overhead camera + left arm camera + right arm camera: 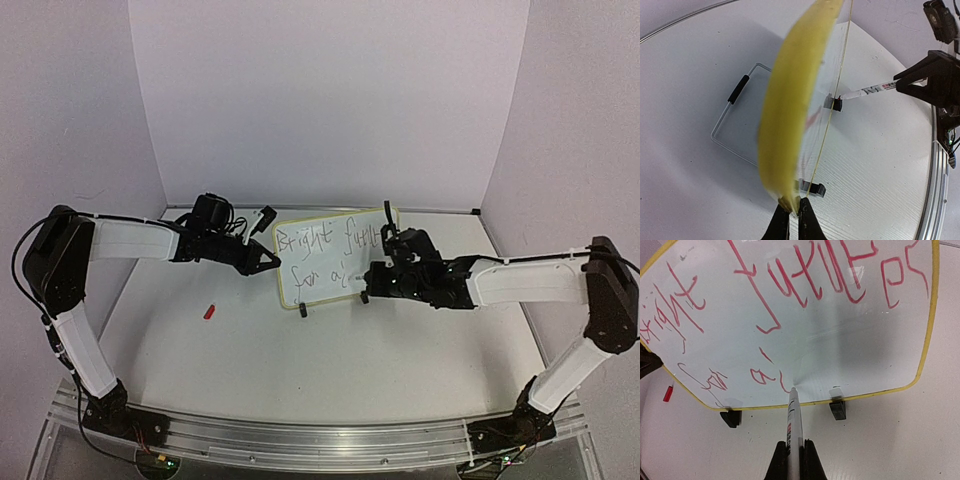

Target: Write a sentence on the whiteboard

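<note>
The whiteboard [330, 262] stands mid-table on two black clip feet [837, 409]. The sentence [805, 275] is red handwriting in two lines: "Bright future" above, "for al" below [762, 376]. My left gripper [271, 261] is shut on the whiteboard's left edge; in the left wrist view its fingertips [794, 211] pinch the blurred yellow rim [790, 100]. My right gripper [372, 277] is shut on a white marker [793, 425]. The marker's tip touches the board's lower part, just right of the last stroke. The marker also shows in the left wrist view [870, 91].
A red marker cap [209, 311] lies on the table left of the board, also seen in the right wrist view [668, 392]. The silver wire stand [735, 112] lies behind the board. White walls enclose the table on three sides.
</note>
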You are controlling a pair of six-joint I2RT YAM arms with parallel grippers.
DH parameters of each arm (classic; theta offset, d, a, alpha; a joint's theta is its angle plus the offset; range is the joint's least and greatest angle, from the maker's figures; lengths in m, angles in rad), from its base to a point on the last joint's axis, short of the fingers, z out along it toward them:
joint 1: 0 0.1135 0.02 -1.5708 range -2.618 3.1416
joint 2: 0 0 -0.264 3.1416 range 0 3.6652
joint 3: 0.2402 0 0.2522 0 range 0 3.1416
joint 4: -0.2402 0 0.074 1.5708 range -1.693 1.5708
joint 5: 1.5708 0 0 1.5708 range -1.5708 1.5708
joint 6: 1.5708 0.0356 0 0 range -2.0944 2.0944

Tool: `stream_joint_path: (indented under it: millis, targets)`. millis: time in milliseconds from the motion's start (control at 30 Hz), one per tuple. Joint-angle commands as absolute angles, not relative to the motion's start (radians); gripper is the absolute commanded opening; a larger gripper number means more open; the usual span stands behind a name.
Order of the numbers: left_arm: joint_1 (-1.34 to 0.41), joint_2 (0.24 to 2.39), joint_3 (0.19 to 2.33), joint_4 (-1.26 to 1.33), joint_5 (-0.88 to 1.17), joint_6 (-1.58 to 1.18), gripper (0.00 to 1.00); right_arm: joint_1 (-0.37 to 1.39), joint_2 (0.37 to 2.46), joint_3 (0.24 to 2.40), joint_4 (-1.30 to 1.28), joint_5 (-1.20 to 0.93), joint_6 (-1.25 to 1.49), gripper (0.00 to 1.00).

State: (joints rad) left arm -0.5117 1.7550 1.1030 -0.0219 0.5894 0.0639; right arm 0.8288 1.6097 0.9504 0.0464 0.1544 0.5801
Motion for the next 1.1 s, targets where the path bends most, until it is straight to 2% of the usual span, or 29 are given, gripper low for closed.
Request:
stream_joint_path:
  millis: [0, 500, 1067]
  targets:
    - [-0.503, 1.755, 1.136, -0.065, 0.500, 0.105, 0.00, 0.824, 1.490, 0.948, 0.046, 0.212, 0.563, 0.00]
    - [-0.503, 1.755, 1.135, -0.072, 0.499, 0.108, 0.00, 0.813, 1.539, 1.027, 0.049, 0.211, 0.506, 0.00]
    - [-0.504, 1.755, 1.136, -0.073, 0.500, 0.110, 0.00, 0.806, 1.584, 1.019, 0.062, 0.205, 0.519, 0.00]
